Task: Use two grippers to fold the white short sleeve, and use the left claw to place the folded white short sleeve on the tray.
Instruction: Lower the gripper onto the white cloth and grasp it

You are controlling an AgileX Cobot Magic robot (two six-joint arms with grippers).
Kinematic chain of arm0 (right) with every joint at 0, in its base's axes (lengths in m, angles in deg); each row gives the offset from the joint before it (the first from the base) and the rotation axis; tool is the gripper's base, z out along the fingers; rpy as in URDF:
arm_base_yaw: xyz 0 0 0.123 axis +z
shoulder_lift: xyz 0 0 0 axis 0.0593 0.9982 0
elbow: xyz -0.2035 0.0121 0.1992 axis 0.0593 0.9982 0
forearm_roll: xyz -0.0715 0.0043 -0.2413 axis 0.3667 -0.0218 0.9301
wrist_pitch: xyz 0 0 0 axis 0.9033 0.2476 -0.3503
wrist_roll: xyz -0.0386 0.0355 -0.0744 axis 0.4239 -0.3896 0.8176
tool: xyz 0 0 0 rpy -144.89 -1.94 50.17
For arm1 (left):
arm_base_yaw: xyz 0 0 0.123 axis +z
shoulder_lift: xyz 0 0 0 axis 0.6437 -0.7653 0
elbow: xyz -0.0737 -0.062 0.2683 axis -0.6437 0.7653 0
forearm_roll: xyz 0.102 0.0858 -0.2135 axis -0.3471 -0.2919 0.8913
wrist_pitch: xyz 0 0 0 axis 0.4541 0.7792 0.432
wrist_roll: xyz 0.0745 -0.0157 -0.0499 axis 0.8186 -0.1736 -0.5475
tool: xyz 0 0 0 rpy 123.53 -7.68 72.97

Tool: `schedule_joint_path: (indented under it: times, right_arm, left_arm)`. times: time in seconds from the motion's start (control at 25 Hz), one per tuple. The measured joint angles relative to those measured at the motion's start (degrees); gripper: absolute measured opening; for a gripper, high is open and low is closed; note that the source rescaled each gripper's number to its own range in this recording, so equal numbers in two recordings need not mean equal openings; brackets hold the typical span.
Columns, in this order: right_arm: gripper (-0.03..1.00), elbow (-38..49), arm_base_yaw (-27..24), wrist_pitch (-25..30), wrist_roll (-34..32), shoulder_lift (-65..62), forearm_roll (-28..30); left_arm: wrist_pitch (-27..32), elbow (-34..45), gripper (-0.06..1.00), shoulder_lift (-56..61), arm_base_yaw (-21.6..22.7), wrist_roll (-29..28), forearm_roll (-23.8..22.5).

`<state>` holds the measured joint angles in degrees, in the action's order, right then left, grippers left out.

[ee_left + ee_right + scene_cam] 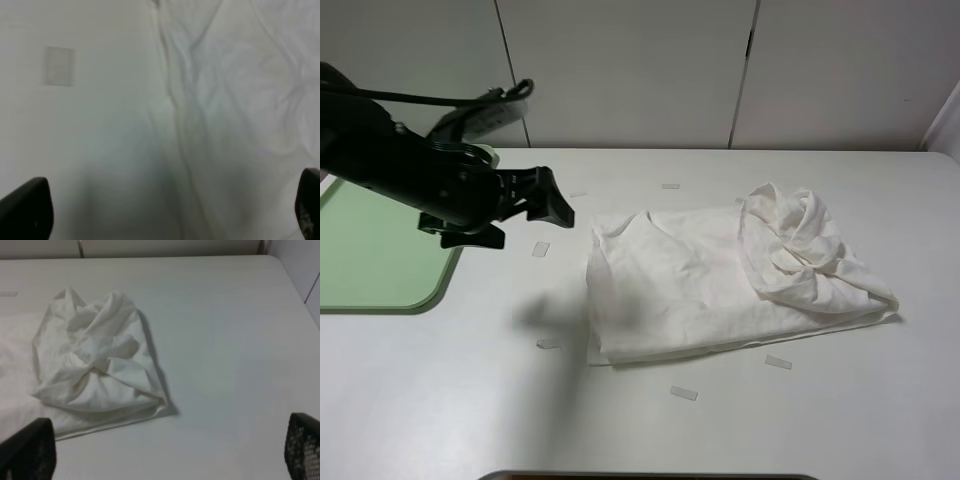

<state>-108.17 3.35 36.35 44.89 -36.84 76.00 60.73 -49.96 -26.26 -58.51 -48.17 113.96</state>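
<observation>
The shirt (690, 285), white and wrinkled, lies roughly folded into a flat rectangle. Its far end is bunched in a loose heap, and its near edge is just ahead of the claw (558, 205), whose jaws stand wide apart. The tray (435, 290), light green and flat, lies behind the claw.

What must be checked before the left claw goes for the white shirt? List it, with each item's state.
1. Left claw open and empty: ok, its fingertips stand wide apart in the left wrist view.
2. Left claw at the white short sleeve: not ok, it hangs short of the shirt's left edge.
3. Fold tidy: not ok, the shirt's right end is a crumpled heap.
4. Right gripper open and off the cloth: ok.
5. Tray free: cannot tell, the left arm hides part of it; the part in view is bare.
</observation>
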Motion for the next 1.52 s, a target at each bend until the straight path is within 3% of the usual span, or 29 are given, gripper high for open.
schedule_joint_path:
  times: [0.24, 0.48, 0.84, 1.16, 1.52]
  right_arm:
    - [1.0, 0.0, 0.0, 0.0, 0.0, 0.0, 0.0]
    - [1.0, 0.0, 0.0, 0.0, 0.0, 0.0, 0.0]
    - [1.0, 0.0, 0.0, 0.0, 0.0, 0.0, 0.0]
    - [1.0, 0.0, 0.0, 0.0, 0.0, 0.0, 0.0]
    - [1.0, 0.0, 0.0, 0.0, 0.0, 0.0, 0.0]
  left_arm:
    - [-5.11, -3.43, 0.97, -9.29, -7.97, -0.51, 5.92]
    - [-6.14, -5.93, 0.97, -15.95, -12.06, -4.83, 6.8]
    - [-9.89, -7.74, 0.97, -22.0, -12.12, -5.4, 6.8]
    - [-8.7, -13.77, 0.97, -26.82, -12.22, -5.4, 6.84]
    - [-10.52, -14.48, 0.97, -27.27, -14.9, -6.0, 6.86]
